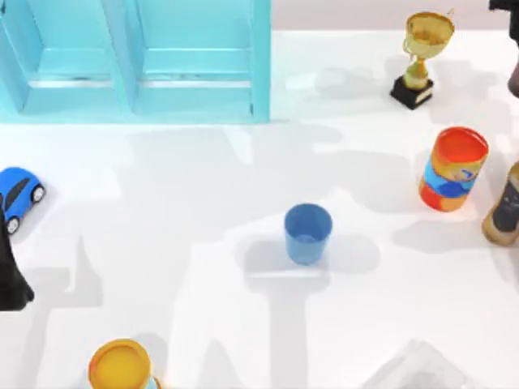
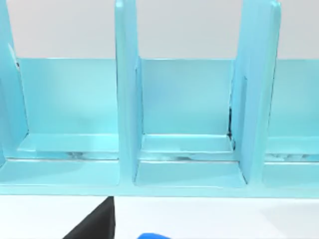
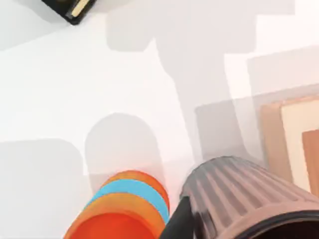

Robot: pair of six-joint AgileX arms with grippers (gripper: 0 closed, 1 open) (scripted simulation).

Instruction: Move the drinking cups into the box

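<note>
The blue drinking cup (image 1: pixel 308 233) stands upright in the middle of the table, with no gripper near it. The brown ribbed drinking cup (image 1: pixel 504 207) hangs tilted at the right edge, beside the orange-and-blue canister. In the right wrist view this ribbed cup (image 3: pixel 244 189) sits close up, with a dark finger (image 3: pixel 177 221) pressed against its side; my right gripper (image 3: pixel 219 219) is shut on it. The cyan box (image 1: pixel 195 73) with upright dividers stands at the back left, and its compartments (image 2: pixel 184 149) hold nothing. My left gripper (image 1: pixel 12 284) is parked at the left edge.
An orange-and-blue canister (image 1: pixel 452 168) stands right beside the held cup. A gold trophy (image 1: pixel 422 57) is at the back right, a blue toy car (image 1: pixel 18 194) at the left, and a yellow-orange container (image 1: pixel 122 366) at the front. A wooden object (image 3: pixel 294 144) lies beyond the cup.
</note>
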